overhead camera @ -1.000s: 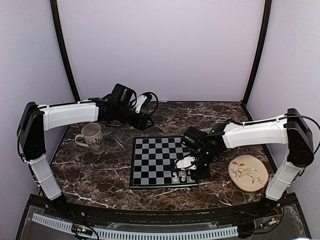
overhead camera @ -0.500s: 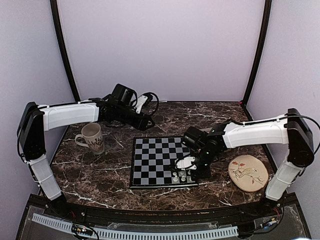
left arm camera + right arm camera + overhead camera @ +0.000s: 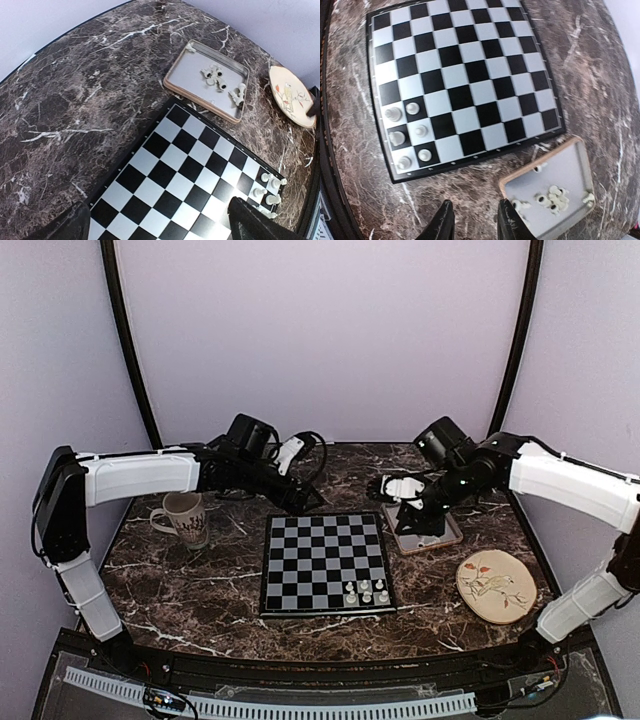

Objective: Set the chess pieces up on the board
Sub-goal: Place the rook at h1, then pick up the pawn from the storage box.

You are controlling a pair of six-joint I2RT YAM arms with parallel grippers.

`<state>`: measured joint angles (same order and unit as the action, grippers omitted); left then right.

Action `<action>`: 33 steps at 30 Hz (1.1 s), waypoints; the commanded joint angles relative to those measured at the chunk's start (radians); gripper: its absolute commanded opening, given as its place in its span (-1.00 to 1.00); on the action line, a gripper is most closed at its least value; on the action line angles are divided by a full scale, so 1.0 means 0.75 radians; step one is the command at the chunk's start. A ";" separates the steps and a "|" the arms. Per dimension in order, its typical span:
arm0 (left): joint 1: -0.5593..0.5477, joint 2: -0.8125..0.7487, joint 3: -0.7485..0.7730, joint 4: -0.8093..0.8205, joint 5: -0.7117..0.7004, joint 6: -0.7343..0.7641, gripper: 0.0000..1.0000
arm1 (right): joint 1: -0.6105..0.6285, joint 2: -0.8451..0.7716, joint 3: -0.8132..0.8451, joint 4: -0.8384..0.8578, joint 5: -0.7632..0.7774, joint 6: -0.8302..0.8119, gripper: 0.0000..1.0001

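Observation:
The board [image 3: 315,560] lies in the middle of the table. Several small white chess pieces [image 3: 365,591] stand in its near right corner; they also show in the right wrist view [image 3: 407,135] and the left wrist view [image 3: 267,192]. More pieces [image 3: 551,197] lie loose in a grey tray [image 3: 440,543] right of the board's far corner. My right gripper [image 3: 408,512] hovers over that tray's left part, open and empty [image 3: 477,225]. My left gripper [image 3: 305,502] hangs above the board's far left corner, wide open and empty [image 3: 160,230].
A round cream plate [image 3: 495,585] with a bird drawing lies at the near right, beside the tray [image 3: 200,102]. A patterned mug [image 3: 185,515] stands left of the board, under the left arm. The table is dark marble with walls on three sides.
My right gripper has left the pieces at the board's near right corner and swung back and up to over the tray. My left gripper has edged right toward the board's far left corner.

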<state>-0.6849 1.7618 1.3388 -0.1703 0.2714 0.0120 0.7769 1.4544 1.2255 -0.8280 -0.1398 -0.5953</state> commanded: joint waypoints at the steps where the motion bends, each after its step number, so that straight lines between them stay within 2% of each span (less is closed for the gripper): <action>1: -0.097 -0.102 -0.032 0.076 -0.032 0.042 0.98 | -0.161 -0.117 0.011 0.103 0.008 0.016 -0.35; 3: -0.113 -0.113 -0.024 0.092 -0.042 0.005 0.98 | -0.235 -0.150 -0.016 0.182 0.048 0.063 -0.09; 6: -0.123 -0.150 -0.069 0.199 -0.115 -0.073 0.98 | -0.339 -0.127 -0.062 0.284 0.096 0.144 0.94; 7: -0.124 -0.158 -0.082 0.242 -0.120 -0.085 0.98 | -0.378 -0.104 -0.068 0.290 0.079 0.147 1.00; 9: -0.124 -0.156 -0.080 0.315 -0.169 -0.114 0.98 | -0.487 -0.033 -0.066 0.303 0.012 0.143 1.00; 10: -0.124 -0.143 -0.066 0.328 -0.257 -0.141 0.98 | -0.521 0.002 -0.054 0.319 0.015 0.154 0.98; 11: -0.124 -0.118 -0.042 0.310 -0.355 -0.191 0.98 | -0.547 0.051 -0.028 0.322 0.035 0.171 0.85; 13: -0.120 -0.039 0.054 0.209 -0.490 -0.248 0.98 | -0.562 0.162 0.060 0.269 0.167 0.175 0.40; 15: -0.117 0.046 0.147 0.160 -0.419 -0.139 0.98 | -0.581 0.305 0.158 0.178 0.208 0.184 0.05; 17: -0.116 0.084 0.151 0.211 -0.397 -0.156 0.98 | -0.612 0.411 0.222 0.137 0.188 0.210 -0.12; 19: -0.116 0.090 0.110 0.299 -0.315 -0.148 0.95 | -0.632 0.490 0.264 0.131 0.171 0.239 -0.21; 20: -0.115 0.097 0.104 0.316 -0.263 -0.143 0.87 | -0.635 0.526 0.286 0.124 0.162 0.246 -0.24; 23: -0.114 0.145 0.191 0.249 -0.145 -0.141 0.48 | -0.638 0.626 0.354 0.080 0.129 0.251 -0.30; 25: -0.116 0.181 0.262 0.153 -0.103 -0.141 0.32 | -0.639 0.667 0.379 0.056 0.116 0.250 -0.32; 33: -0.116 0.206 0.287 0.112 -0.091 -0.143 0.33 | -0.638 0.731 0.406 0.043 0.069 0.232 -0.35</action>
<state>-0.7704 1.9213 1.5219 -0.0536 0.1749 -0.0940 0.3004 1.9850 1.4906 -0.7723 -0.0525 -0.4274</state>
